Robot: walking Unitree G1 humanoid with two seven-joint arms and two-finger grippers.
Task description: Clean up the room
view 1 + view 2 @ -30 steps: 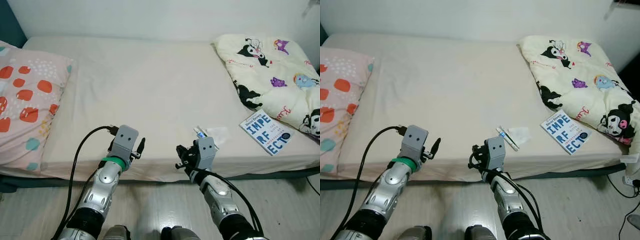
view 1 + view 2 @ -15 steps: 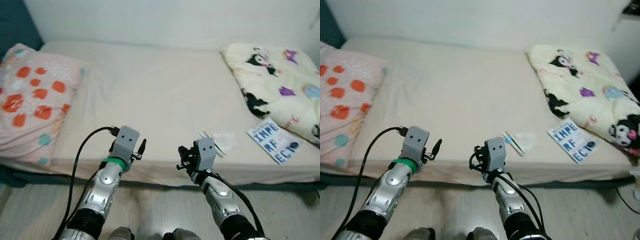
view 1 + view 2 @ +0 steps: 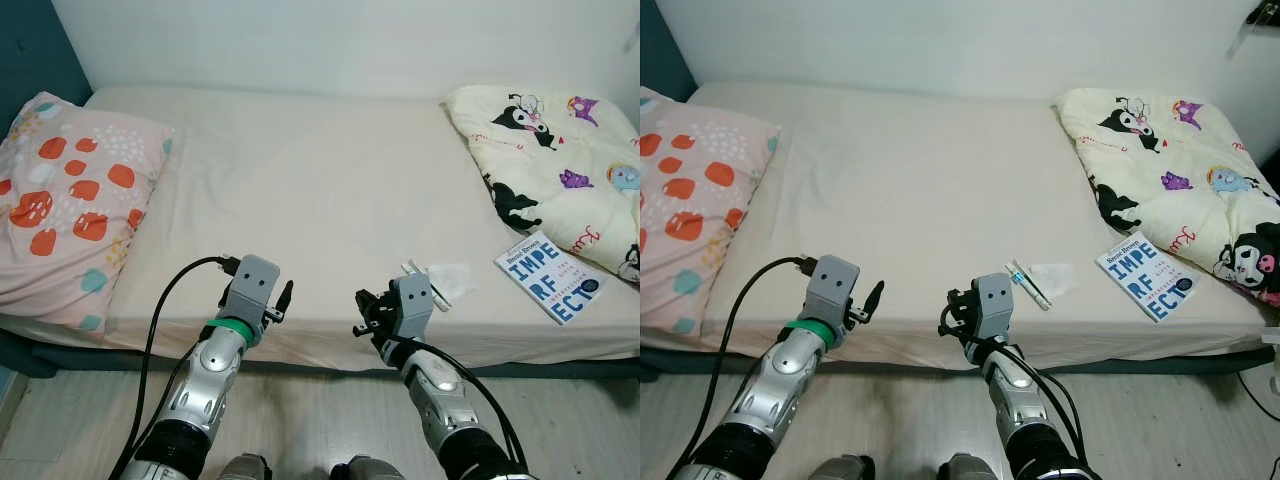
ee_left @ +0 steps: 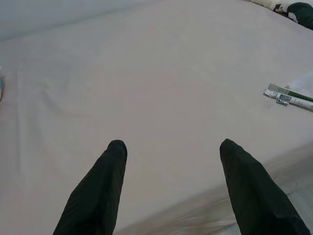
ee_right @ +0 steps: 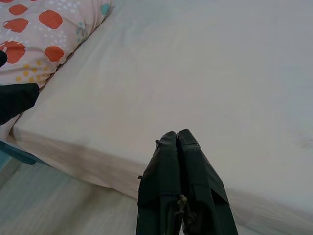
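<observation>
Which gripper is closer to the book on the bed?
Right. The right gripper hangs at the bed's near edge, with the book off to its right. The left gripper sits farther left along that edge.

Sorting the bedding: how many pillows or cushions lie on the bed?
2: a spotted pink pillow at the bed's left end, and a cartoon-print cushion at the right end, partly cut off by the frame.

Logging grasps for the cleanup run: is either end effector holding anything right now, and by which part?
Nothing is held. The left end effector is open over the bed; the right end effector is shut on nothing.
</observation>
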